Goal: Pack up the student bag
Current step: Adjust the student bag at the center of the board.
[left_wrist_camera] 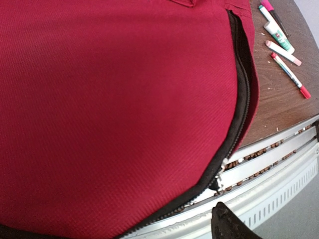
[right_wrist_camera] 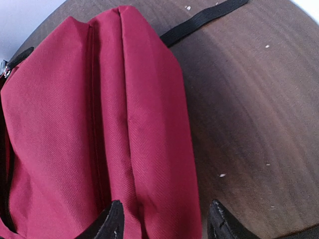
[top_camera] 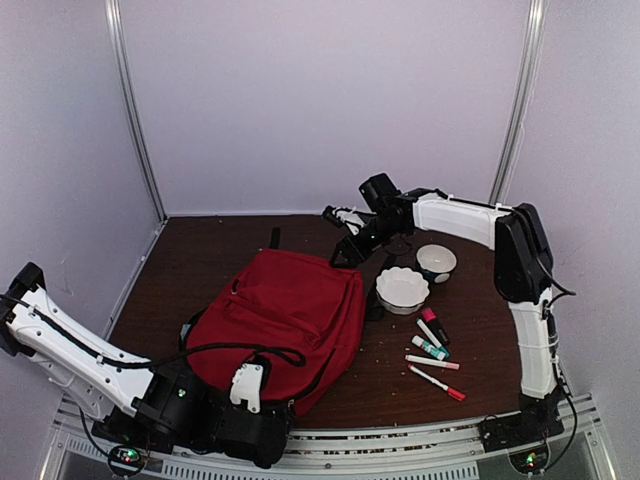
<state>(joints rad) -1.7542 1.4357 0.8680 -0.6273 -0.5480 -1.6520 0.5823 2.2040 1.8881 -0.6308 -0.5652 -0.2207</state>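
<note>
The student bag (top_camera: 285,320), a large red backpack, lies flat in the middle of the brown table. It fills the left wrist view (left_wrist_camera: 114,109), where its black zipper (left_wrist_camera: 241,104) runs along the right edge and stands partly apart. My left gripper (top_camera: 247,385) is at the bag's near edge. Only one dark fingertip (left_wrist_camera: 227,224) shows there, clear of the fabric and holding nothing. My right gripper (right_wrist_camera: 165,224) hovers at the bag's far right corner (top_camera: 350,250). It is open, its fingers (right_wrist_camera: 112,221) spread on either side of a red fabric fold without pinching it.
Two white bowls (top_camera: 402,288) (top_camera: 436,262) stand right of the bag. Several markers and pens (top_camera: 432,345) lie in front of them, also in the left wrist view (left_wrist_camera: 279,37). A black strap (right_wrist_camera: 199,20) trails off the bag's far end. Brown crumbs sit in the metal rail (left_wrist_camera: 259,154) at the table's near edge.
</note>
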